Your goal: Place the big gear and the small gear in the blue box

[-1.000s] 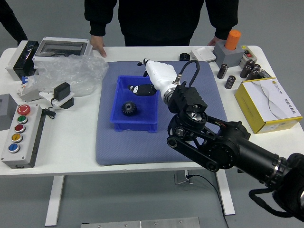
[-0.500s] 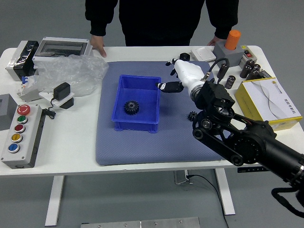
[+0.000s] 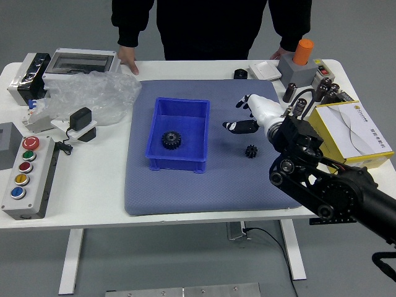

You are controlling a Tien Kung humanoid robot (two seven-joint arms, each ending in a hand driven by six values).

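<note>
Standing leftmost: button panel point(image 3: 28, 179), plastic bag point(image 3: 90, 96) beyond it.
Person's hand point(image 3: 129, 60): at the table's far edge.
Blue box point(image 3: 178, 165): on the mat point(image 3: 185, 201), inside its edges; big gear point(image 3: 171, 140) on its floor.
Between: bare mat, then the box's raised right wall.
Small gear point(image 3: 251, 151): flat on the mat (outside the box, plainly).
Right hand point(image 3: 266, 114): above the mat, fingers spread, grasping nothing.
Yellow box point(image 3: 331, 139): right of the hand, narrowing the room there.
</note>
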